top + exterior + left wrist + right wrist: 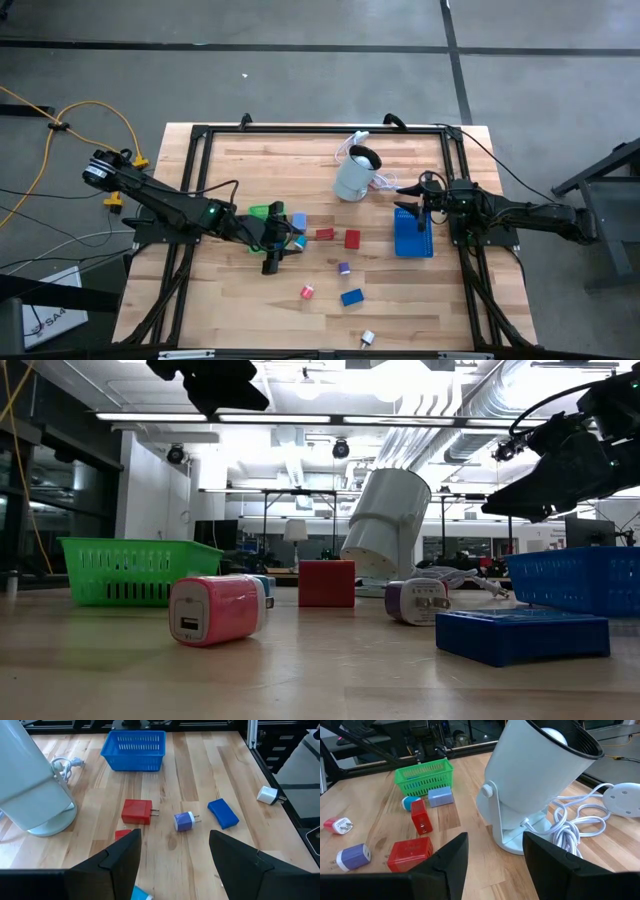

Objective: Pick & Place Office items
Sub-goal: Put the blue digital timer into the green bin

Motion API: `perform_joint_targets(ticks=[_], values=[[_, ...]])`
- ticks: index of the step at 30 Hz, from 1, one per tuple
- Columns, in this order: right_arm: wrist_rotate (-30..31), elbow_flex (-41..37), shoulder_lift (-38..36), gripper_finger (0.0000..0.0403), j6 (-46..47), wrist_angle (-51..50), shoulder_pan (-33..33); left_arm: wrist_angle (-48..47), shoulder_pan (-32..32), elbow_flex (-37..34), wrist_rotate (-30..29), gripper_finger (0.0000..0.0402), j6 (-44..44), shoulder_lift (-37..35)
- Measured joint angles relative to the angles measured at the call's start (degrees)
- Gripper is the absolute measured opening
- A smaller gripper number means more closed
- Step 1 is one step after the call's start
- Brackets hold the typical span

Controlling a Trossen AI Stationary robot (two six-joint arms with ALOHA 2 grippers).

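Note:
The office items lie scattered on the table's middle: a red plug block (136, 812), a purple charger (184, 821), a blue block (223, 813), a white plug (267, 795), a pink charger (215, 610), a flat red piece (419, 816), a grey-blue block (440, 796) and a teal piece (410, 802). My left gripper (272, 252) (172, 855) hangs open beside the green tray (262, 212), with the teal piece just below it. My right gripper (408, 190) (495, 855) is open above the far end of the blue tray (412, 238), facing the pale appliance (535, 780).
The pale cylindrical appliance (356, 175) stands tilted on its base near the table's far middle, its white cord (575, 820) coiled beside it. A black frame (200, 135) borders the table. Bare wood lies toward the near edge, around the white plug (367, 339).

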Motion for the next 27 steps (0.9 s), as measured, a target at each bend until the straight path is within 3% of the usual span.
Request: perform_joint_targets(ticks=[5, 13, 20, 24, 27], values=[[0.0, 0.0, 0.0, 0.0175, 1.3, 1.6, 0.0, 0.0, 0.0, 0.0, 0.0, 0.0227, 0.0, 0.0], [1.7, 0.0, 0.0, 0.0175, 15.4, 3.3, 0.0, -0.1, 0.0, 0.0, 0.0, 0.0227, 0.0, 0.0], [2.1, 0.0, 0.0, 0.0175, 17.2, 2.2, 0.0, -0.1, 0.0, 0.0, 0.0, 0.0227, 0.0, 0.0], [-1.1, 0.0, 0.0, 0.0175, 19.9, 4.8, 0.0, -0.1, 0.0, 0.0, 0.0, 0.0227, 0.0, 0.0], [-7.2, 0.0, 0.0, 0.0175, 14.8, 10.9, 0.0, -0.1, 0.0, 0.0, 0.0, 0.0227, 0.0, 0.0]])
